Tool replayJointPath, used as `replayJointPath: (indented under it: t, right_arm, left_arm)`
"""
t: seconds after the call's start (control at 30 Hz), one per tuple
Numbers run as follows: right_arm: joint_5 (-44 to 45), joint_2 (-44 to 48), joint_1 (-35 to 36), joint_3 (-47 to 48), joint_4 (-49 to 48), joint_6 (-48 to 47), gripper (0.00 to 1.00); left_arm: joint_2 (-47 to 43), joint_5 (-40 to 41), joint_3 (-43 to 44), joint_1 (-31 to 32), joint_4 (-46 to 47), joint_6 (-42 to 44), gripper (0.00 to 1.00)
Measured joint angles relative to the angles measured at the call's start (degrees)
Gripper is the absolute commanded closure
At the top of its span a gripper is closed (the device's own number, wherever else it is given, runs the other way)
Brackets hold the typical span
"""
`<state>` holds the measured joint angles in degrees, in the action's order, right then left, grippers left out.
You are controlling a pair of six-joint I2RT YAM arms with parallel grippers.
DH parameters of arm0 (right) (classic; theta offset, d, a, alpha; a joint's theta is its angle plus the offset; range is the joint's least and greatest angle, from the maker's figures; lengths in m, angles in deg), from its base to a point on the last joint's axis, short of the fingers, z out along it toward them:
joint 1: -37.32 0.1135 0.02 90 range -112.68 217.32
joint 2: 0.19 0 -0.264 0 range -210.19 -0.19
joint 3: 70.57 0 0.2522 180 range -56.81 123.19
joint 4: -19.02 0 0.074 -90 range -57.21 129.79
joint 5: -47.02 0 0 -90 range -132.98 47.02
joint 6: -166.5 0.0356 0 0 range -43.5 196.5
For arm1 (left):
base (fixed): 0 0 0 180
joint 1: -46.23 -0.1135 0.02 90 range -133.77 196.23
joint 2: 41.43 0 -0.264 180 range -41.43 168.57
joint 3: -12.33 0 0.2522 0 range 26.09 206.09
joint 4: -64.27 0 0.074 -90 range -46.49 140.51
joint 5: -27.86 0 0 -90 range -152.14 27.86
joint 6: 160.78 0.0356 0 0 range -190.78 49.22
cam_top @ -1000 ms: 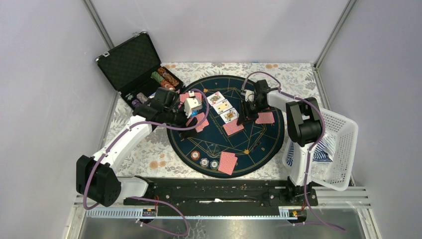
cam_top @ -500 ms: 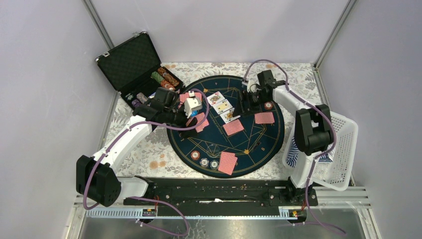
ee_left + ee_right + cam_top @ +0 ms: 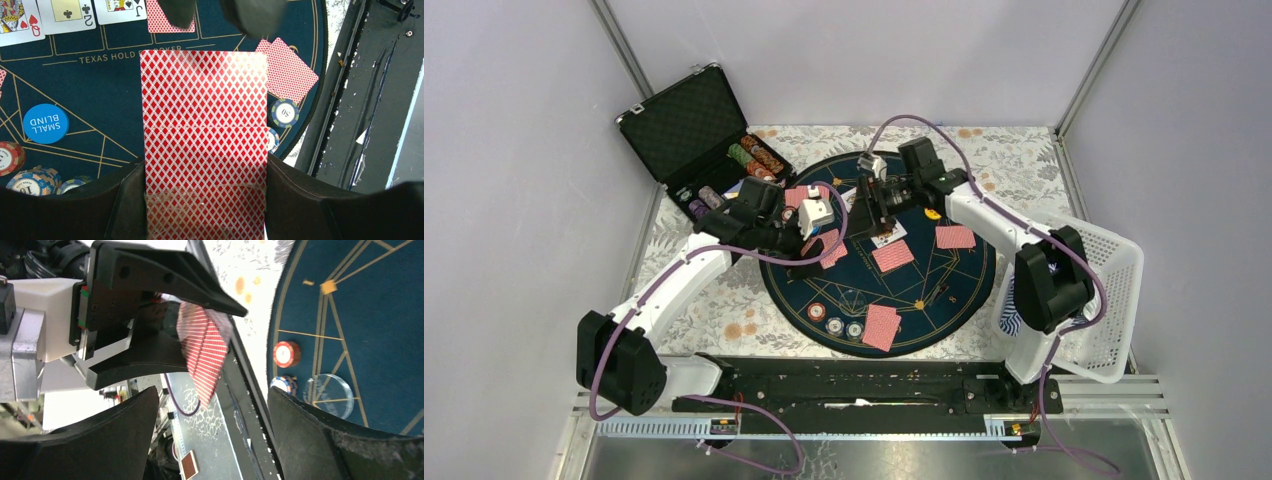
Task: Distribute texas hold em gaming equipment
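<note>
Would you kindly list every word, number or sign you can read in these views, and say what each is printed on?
"TEXAS HOLD", the rest partly hidden by the red-backed card: dark mat.
"SMALL BLIND": blue disc.
"50": striped chip.
"Q" with a heart: queen card.
"2" with a club: two card.
"J": jack card.
Print on the lower-left chips: "10" on one, the rest too small to read.

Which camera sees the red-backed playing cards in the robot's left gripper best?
The left wrist view: the red-backed playing cards fill the middle of the picture, backs showing, clamped in the left gripper. The right wrist view shows them slanted, nearly edge-on. The top view shows only a small red patch.
</note>
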<state>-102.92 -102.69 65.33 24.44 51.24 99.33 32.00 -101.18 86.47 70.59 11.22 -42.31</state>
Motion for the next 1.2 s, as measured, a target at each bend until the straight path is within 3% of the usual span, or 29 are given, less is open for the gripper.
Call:
replayJointPath:
  t: [0.4,0.67,1.2]
  right_arm:
    - [-1.2,-3.8,4.3,0.0,-1.5,3.0,0.42]
    - [-1.2,-4.5,4.3,0.2,0.2,1.1,0.72]
    - [-1.2,-4.5,3.1,1.1,3.6,-2.1,0.81]
  left_arm:
    - [0.0,0.0,0.0,0.2,0.0,0.0,1.0]
    - [0.0,0.3,0.0,0.2,-0.1,0.0,1.0]
    - [0.0,0.7,0.0,0.2,-0.5,0.0,1.0]
